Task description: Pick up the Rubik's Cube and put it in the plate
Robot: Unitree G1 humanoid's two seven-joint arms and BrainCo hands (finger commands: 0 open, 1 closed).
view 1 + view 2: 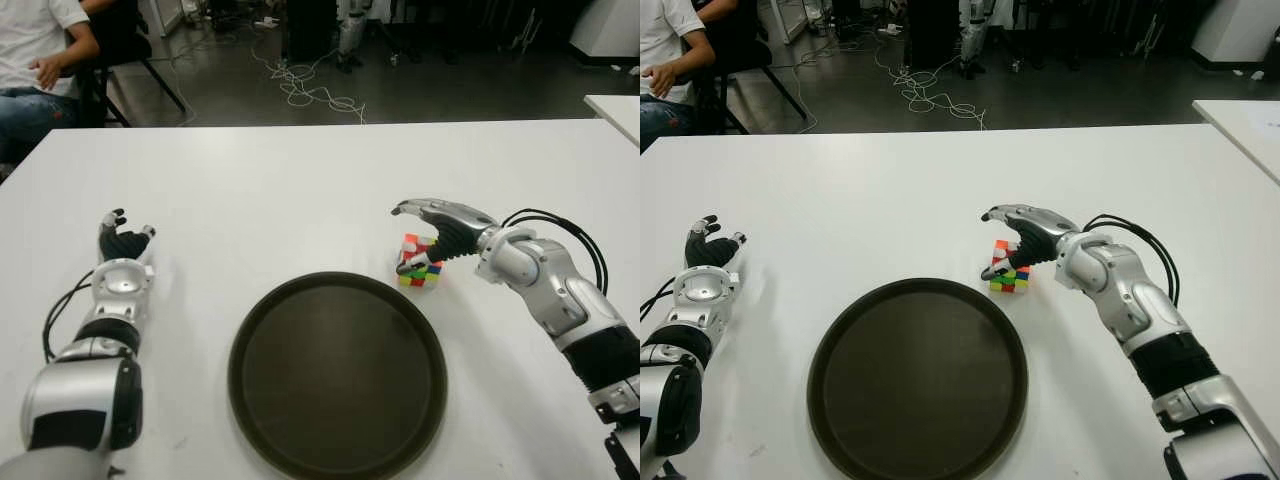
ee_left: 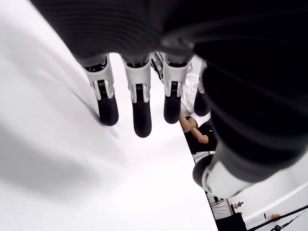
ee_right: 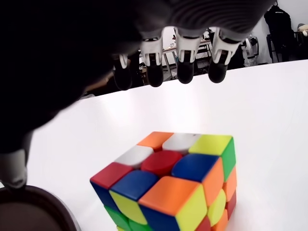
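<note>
White table (image 1: 300, 190): cube (image 1: 420, 262) not yet lifted, right robot hand (image 1: 432, 240) spread over it, plate (image 1: 338, 375) bare, left robot hand (image 1: 122, 250) relaxed far left.

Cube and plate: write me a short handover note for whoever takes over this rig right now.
Right hand: open, fingers spread over the cube, not gripping.
Left hand: open, idle, left of the plate.
Cube: on the table, just off the plate's far right rim.
Plate: holds nothing.
Done: reach to the cube.
Left: grasp, lift, carry over the plate, release.
</note>
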